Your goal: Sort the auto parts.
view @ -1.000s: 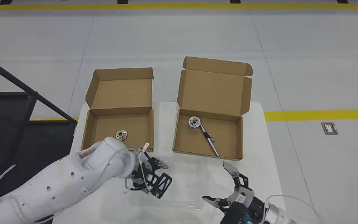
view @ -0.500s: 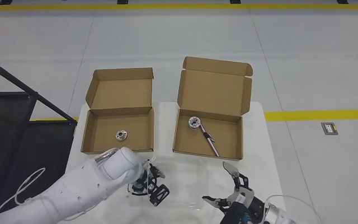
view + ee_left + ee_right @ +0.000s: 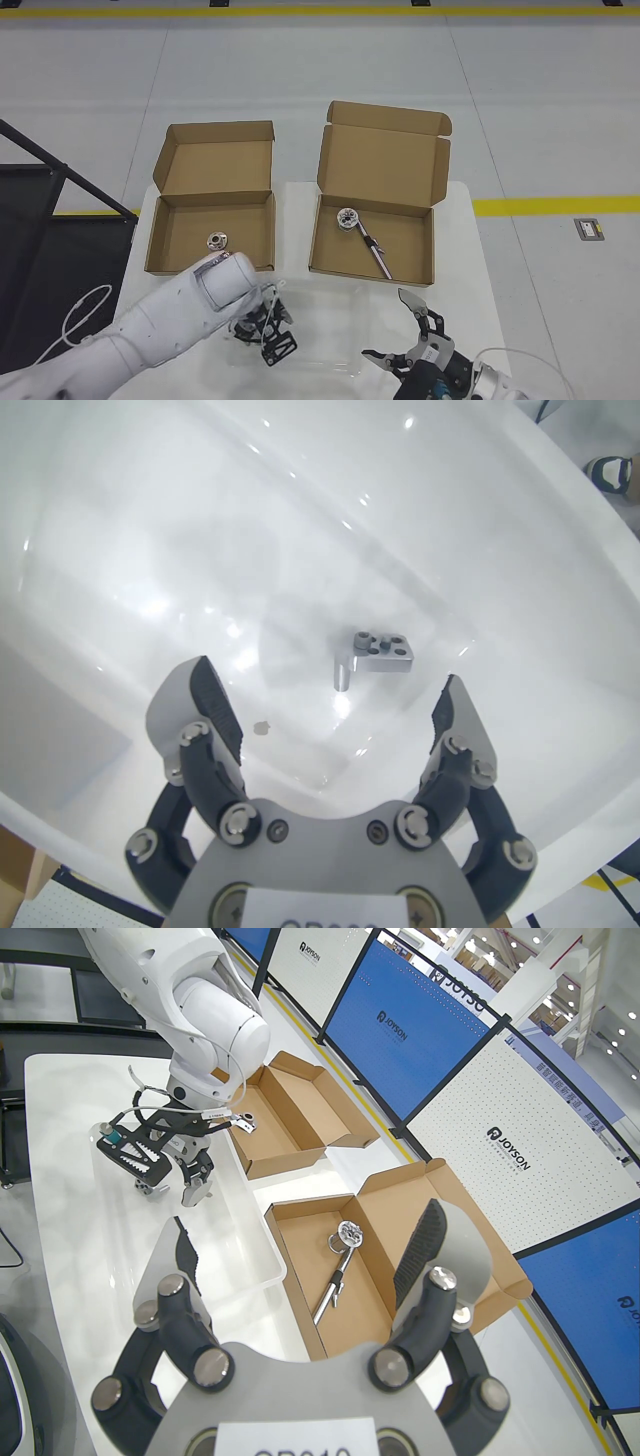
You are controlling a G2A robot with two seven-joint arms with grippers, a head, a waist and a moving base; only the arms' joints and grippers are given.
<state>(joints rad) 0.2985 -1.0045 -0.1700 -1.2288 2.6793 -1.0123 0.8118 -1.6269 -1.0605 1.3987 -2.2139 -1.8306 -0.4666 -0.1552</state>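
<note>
Left hand, spread wide and empty, hangs over a metal bracket lying in the white tray. Beyond the tray, two cardboard boxes already hold parts; the bracket is not yet sorted.

A white table with rounded corners is standing on a pale grey floor and is carrying three things. Two open brown cardboard boxes are sitting side by side along its far half, a strip of bare tabletop showing between them. The left cardboard box is resting with its lid folded back past the far edge. The right cardboard box is lying slightly turned, its lid likewise standing open. A shallow glossy plastic tray is lying on the near half, one corner coming close to the right box's front wall.
</note>
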